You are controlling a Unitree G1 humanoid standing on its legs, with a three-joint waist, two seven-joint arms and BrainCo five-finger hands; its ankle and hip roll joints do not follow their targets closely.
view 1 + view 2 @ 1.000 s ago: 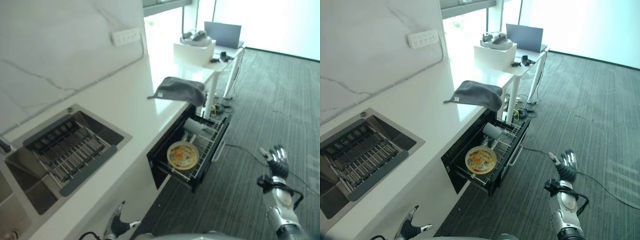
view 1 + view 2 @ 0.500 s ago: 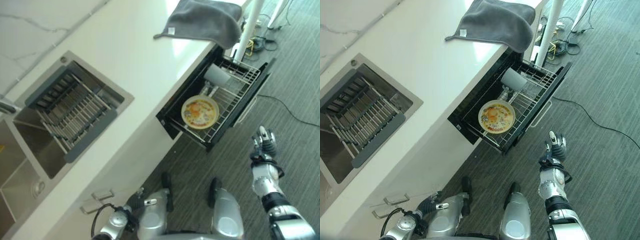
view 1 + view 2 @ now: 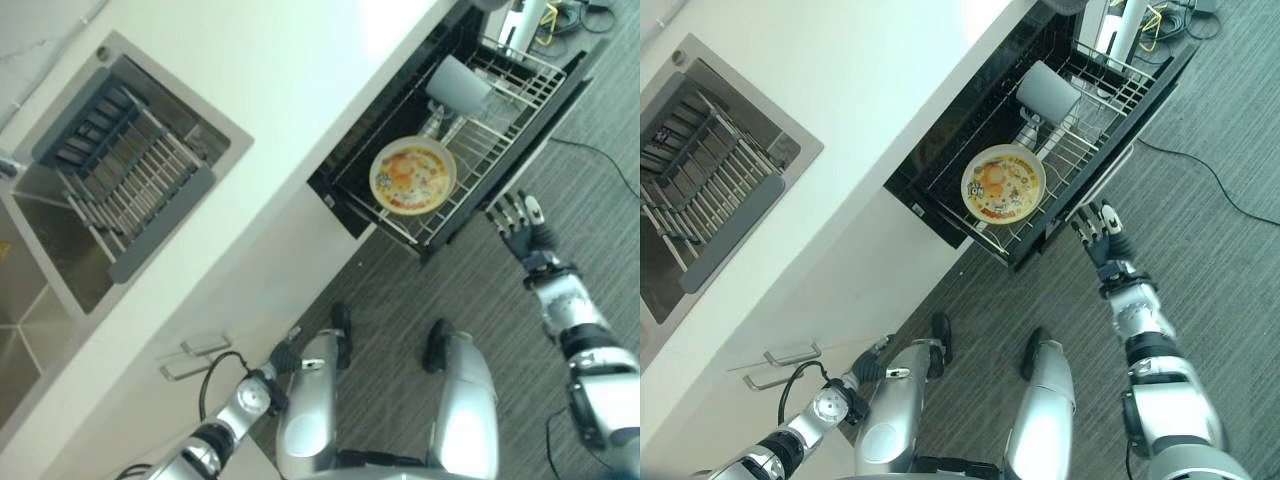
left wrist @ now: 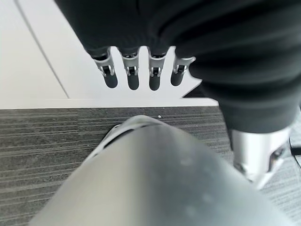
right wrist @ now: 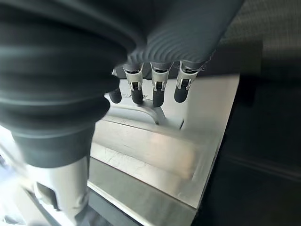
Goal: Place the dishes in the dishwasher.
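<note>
The white countertop [image 3: 270, 90], with its sink [image 3: 110, 180], is being viewed from above. Below its edge, the dishwasher drawer [image 3: 1040, 160] is standing pulled out. Its wire rack [image 3: 1090, 130] is holding a patterned plate [image 3: 1002, 183] lying flat and a grey cup [image 3: 1045, 92] on its side. The right hand [image 3: 1095, 232] is being held at the drawer's front panel [image 5: 155, 146], fingers straight and spread, holding nothing. The left hand [image 4: 141, 75] is hanging low beside the cabinet, fingers relaxed and empty. Judged from the loaded rack, closing is the step in hand: the panel should be pushed squarely near its handle [image 5: 136, 110] so the drawer is not skewed.
</note>
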